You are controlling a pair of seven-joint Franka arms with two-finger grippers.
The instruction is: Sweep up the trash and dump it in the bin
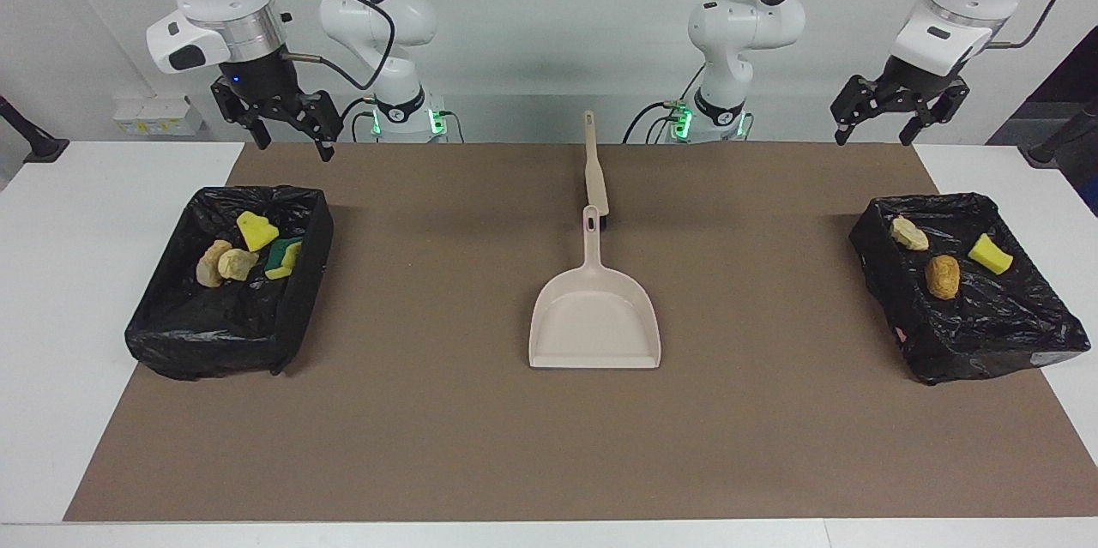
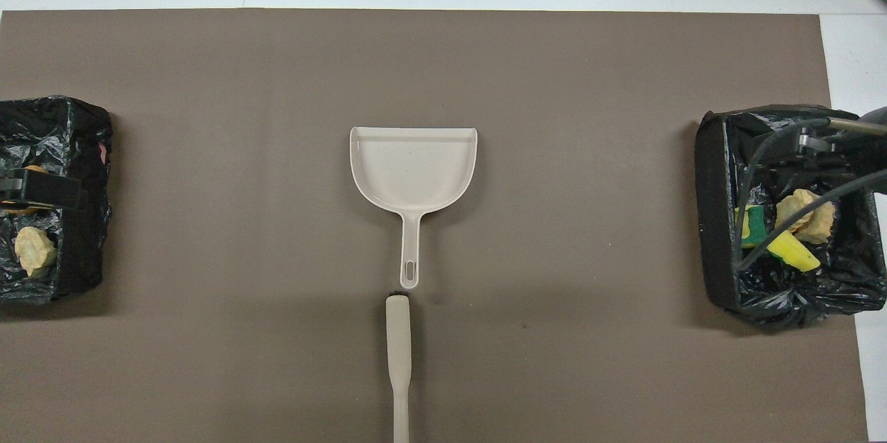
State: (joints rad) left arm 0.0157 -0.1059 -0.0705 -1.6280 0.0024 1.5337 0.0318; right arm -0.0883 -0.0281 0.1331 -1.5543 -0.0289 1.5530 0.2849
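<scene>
Trash (image 1: 244, 252): already in both bins, frame's side edges.
Left pincer (image 1: 888, 115): wide, empty, upper right.
Right pincer (image 1: 287, 123): wide, empty, upper left.
Dustpan (image 1: 594, 321): centre, set down.

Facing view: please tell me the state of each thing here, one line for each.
Left gripper: open, empty, raised.
Right gripper: open, empty, raised.
Dustpan: flat on the mat, empty.
Brush: lying flat, nearer to the robots than the dustpan.
Bin at the left arm's end: holds three scraps.
Bin at the right arm's end: holds four scraps.
</scene>
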